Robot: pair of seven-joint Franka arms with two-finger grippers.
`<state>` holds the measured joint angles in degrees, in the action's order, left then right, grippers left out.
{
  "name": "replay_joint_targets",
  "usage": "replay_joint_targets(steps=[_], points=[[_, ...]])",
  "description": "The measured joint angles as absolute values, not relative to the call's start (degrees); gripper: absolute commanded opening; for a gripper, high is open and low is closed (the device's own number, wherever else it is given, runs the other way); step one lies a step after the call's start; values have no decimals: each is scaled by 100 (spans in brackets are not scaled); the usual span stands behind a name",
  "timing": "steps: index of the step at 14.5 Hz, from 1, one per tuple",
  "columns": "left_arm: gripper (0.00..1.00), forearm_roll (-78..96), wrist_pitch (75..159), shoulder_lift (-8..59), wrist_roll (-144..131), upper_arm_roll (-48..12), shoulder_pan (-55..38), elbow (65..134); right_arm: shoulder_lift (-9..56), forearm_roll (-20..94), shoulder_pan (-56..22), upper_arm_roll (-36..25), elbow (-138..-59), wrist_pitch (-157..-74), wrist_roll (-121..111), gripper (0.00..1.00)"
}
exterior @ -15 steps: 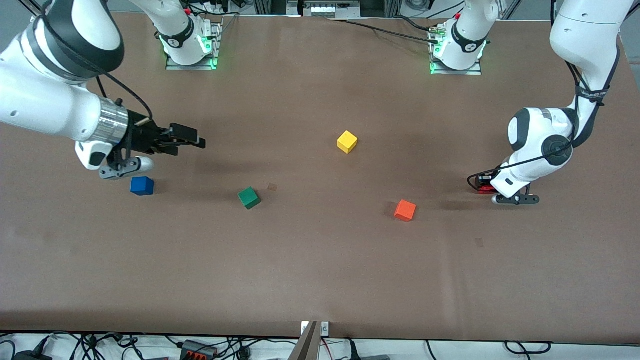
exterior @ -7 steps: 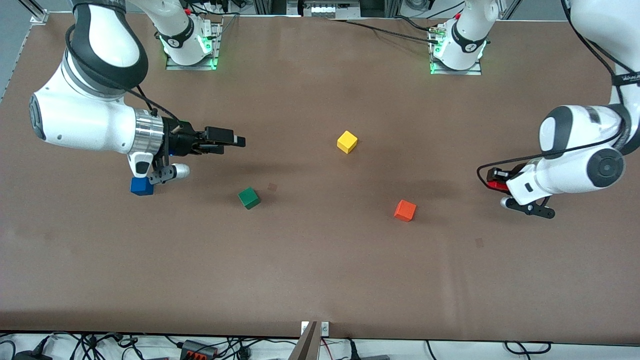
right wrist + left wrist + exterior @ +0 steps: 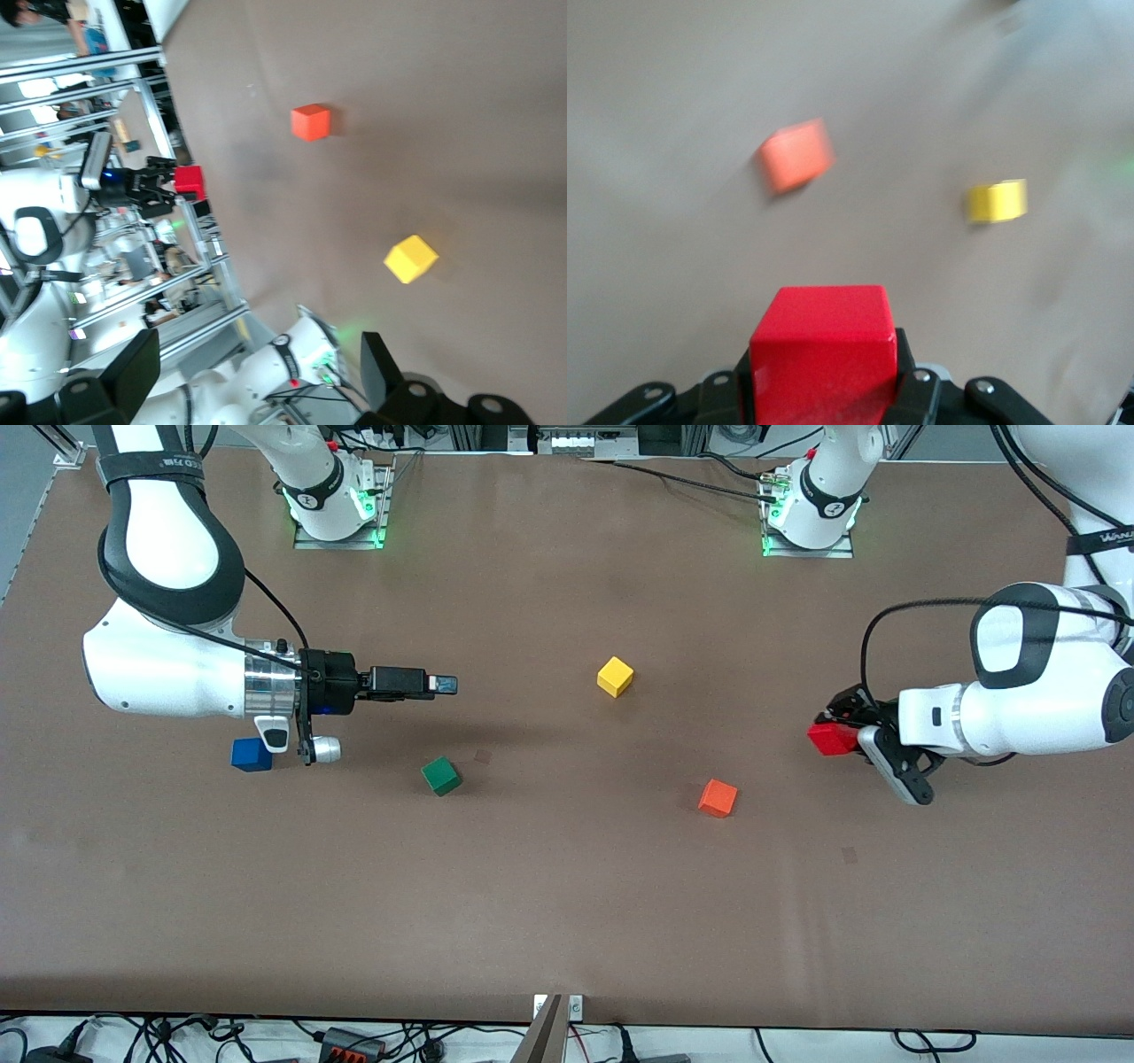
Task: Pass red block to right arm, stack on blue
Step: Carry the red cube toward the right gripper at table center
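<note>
Moved: my left gripper has lifted the small matte red cube, jaws clamped on it, above the table's left-arm end. Right gripper over mid-table, jaws apart. Cube likely light, rigid; receive by its free faces.
</note>
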<state>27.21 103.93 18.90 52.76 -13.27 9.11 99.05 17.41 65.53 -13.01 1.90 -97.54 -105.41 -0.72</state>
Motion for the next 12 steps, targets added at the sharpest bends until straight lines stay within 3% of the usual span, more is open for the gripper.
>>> replay_joint_targets(steps=[7, 12], points=[[2, 6374, 10327, 2106, 8662, -1846, 828, 9914, 2227, 8170, -1254, 128, -9752, -10097, -1073, 100], [0, 8414, 11326, 2473, 10385, -2117, 343, 9922, 2593, 8957, -966, 116, -9752, -9285, -1551, 100]])
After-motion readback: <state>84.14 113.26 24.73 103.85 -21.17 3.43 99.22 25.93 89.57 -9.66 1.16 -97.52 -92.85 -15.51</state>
